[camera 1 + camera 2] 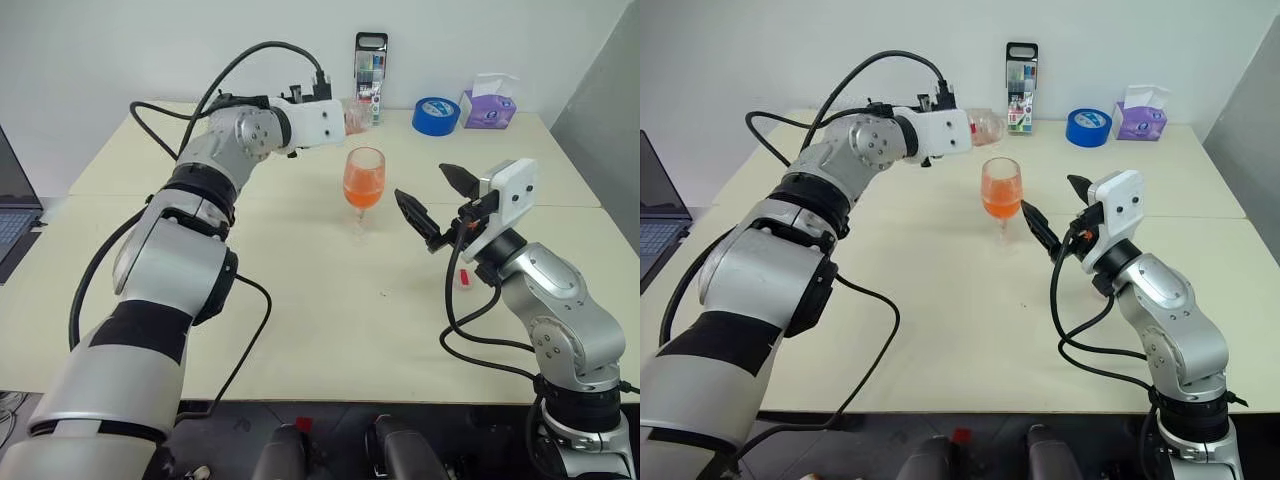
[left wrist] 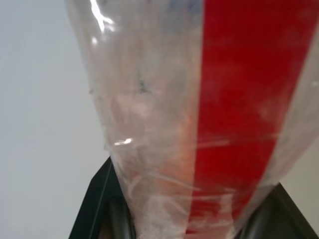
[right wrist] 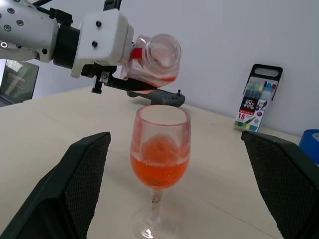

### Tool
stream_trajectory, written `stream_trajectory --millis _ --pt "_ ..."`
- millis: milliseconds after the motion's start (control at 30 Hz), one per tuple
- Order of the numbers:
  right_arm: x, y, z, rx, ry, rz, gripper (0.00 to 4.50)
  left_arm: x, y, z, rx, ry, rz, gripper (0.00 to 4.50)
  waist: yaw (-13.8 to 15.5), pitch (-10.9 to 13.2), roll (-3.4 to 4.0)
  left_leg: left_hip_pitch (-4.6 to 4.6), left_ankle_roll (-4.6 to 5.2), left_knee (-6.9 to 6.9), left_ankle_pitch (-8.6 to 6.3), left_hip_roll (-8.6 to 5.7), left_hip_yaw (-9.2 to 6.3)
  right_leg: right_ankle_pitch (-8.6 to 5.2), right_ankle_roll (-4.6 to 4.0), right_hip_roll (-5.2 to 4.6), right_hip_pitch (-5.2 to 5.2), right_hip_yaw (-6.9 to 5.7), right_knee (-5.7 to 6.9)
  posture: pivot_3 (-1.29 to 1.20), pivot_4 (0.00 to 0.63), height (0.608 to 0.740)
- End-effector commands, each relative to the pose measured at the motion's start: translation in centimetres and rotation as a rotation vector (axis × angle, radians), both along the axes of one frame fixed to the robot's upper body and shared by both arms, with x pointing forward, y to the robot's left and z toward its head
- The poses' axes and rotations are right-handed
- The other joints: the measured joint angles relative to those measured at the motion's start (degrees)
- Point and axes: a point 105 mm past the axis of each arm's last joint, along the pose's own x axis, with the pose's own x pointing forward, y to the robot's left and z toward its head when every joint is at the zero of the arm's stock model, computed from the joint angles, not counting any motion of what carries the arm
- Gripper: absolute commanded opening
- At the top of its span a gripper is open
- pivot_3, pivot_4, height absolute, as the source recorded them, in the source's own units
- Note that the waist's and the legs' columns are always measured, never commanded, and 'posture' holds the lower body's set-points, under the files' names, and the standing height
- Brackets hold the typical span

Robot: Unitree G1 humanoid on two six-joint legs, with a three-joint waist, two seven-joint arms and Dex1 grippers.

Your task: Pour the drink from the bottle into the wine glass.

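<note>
Pour looks nearly done, judging by the levels. Left claw (image 3: 142, 87) clamped on the bottle (image 3: 152, 62), fingers part-closed around its squarish body, red strip against the wrist camera; bottle tipped near level, just above and at about 10 o'clock of the wine glass (image 1: 364, 180), mouth not over the bowl. Almost drained: only a faint orange tint left along the lower side.

Wine glass upright at table (image 1: 300, 330) centre, the drink (image 3: 159, 169) filling roughly the lower half of the bowl, wet film higher up the wall. No stream between bottle and glass.

Right claw (image 1: 432, 200) spread wide, holding nothing, touching nothing, hovering just at 3 o'clock of the glass, fingers aimed toward it.

Left to do, most likely: righting the bottle and setting it down on the table.
</note>
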Motion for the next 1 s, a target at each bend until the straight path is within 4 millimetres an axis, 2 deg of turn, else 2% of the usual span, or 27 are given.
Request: stream_trajectory --millis 33,100,200,267,333,467,600,733,800,1000 --pt "-0.4 0.3 1.5 0.011 -0.048 0.026 4.5 -0.6 -0.8 2.2 -0.355 0.109 -0.079 1.75 0.0 0.0 0.0 0.0 0.0 0.02 0.0 -0.01 -0.01 0.0 0.0 0.0 0.0 -0.01 0.01 0.0 0.15 0.74" --pt "-0.6 0.7 1.6 0.006 -0.053 0.054 4.5 -0.8 -1.0 3.0 -0.612 0.216 -0.125 1.75 0.0 0.0 0.0 -0.02 0.0 0.08 0.0 0.0 -0.02 0.0 0.0 0.0 0.0 -0.03 0.04 0.0 0.15 0.74" --pt "-1.9 2.1 1.2 -0.05 -0.054 0.152 4.5 -0.6 1.0 4.0 -0.911 0.26 -0.103 1.75 -0.1 0.0 0.0 -0.06 0.01 0.26 0.0 0.01 -0.05 0.0 0.0 -0.01 0.01 -0.04 0.15 0.0 0.15 0.74" --pt "-3.5 3.0 0.0 -0.112 -0.044 0.249 4.5 0.0 4.6 3.5 -1.107 0.239 0.012 1.75 -0.5 0.0 0.0 -0.04 0.02 0.35 -0.01 0.04 -0.05 0.0 0.0 -0.01 0.0 0.01 0.24 0.0 0.15 0.74" --pt "-4.6 3.2 -1.2 -0.14 -0.018 0.312 4.5 0.1 7.4 2.1 -1.204 0.217 0.11 1.75 -1.0 0.0 0.01 -0.01 0.03 0.47 -0.02 0.08 -0.11 0.0 0.01 -0.03 0.02 0.02 0.38 0.0 0.15 0.74" --pt "-5.6 3.4 -3.1 -0.15 0.023 0.377 4.5 -1.0 11.2 -2.6 -1.272 0.194 0.237 1.75 -1.4 0.0 0.03 0.27 0.0 0.57 0.0 0.16 -0.28 -0.02 0.01 -0.06 0.1 0.02 0.84 0.0 0.15 0.74" --pt "-5.4 4.0 -3.5 -0.142 0.029 0.41 4.5 -2.7 13.2 -6.5 -1.218 0.168 0.312 1.75 -1.1 0.0 0.02 0.25 -0.13 0.67 0.08 0.17 -0.51 -0.01 0.0 -0.04 0.23 -0.08 0.86 0.0 0.15 0.74" --pt "-5.0 4.5 -3.3 -0.119 0.031 0.427 4.5 -3.7 14.3 -8.9 -1.24 0.184 0.334 1.75 -0.2 0.0 0.02 0.2 -0.14 0.68 0.08 0.17 -0.6 -0.01 -0.01 -0.08 0.27 -0.12 0.78 0.0 0.15 0.74" --pt "-4.8 4.7 -3.2 -0.108 0.035 0.43 4.5 -3.8 14.6 -10.4 -1.168 0.189 0.361 1.75 0.2 0.0 0.01 0.21 -0.16 0.69 0.09 0.16 -0.62 -0.01 -0.01 -0.08 0.33 -0.15 0.76 0.0 0.15 0.74" --pt "-4.2 4.9 -3.0 -0.095 0.035 0.418 4.5 -3.5 14.5 -12.7 -1.077 0.22 0.394 1.75 0.4 0.0 -0.01 0.35 -0.15 0.7 0.09 0.07 -0.66 -0.01 -0.01 -0.1 0.59 -0.21 0.61 0.0 0.15 0.74"
